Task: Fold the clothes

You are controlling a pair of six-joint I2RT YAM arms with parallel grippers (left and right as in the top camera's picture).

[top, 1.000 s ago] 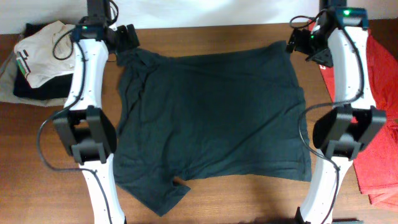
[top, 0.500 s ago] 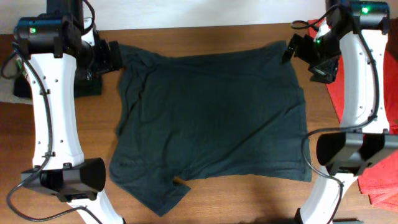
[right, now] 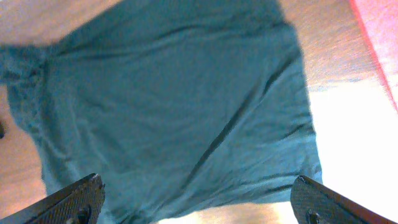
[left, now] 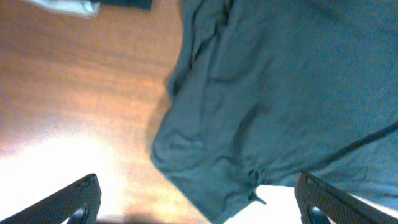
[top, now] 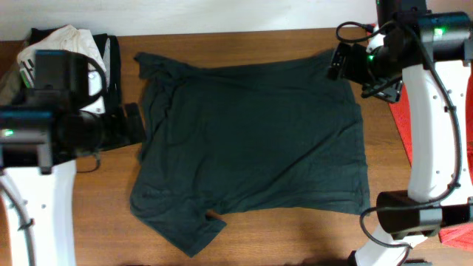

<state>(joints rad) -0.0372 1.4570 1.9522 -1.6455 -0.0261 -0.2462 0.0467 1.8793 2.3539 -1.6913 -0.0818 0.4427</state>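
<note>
Left gripper (top: 135, 124) was seen spread wide, nothing pinched, and was held just off the shirt's (top: 251, 140) left edge. Right gripper (top: 338, 62), jaws likewise parted and empty, was poised at the far right corner. The shirt was laid out flat across the table (top: 244, 240), bunched and creased by its far left sleeve, the other sleeve trailing toward the near edge. Red cloth (top: 397, 118) was glimpsed at the right, and a white garment (top: 59, 44) was piled far left.

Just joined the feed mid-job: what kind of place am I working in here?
Probably a robot clothes-folding test bench: a wooden table, a dark T-shirt spread flat on it, and a white garment and a red garment lying at the sides.
</note>
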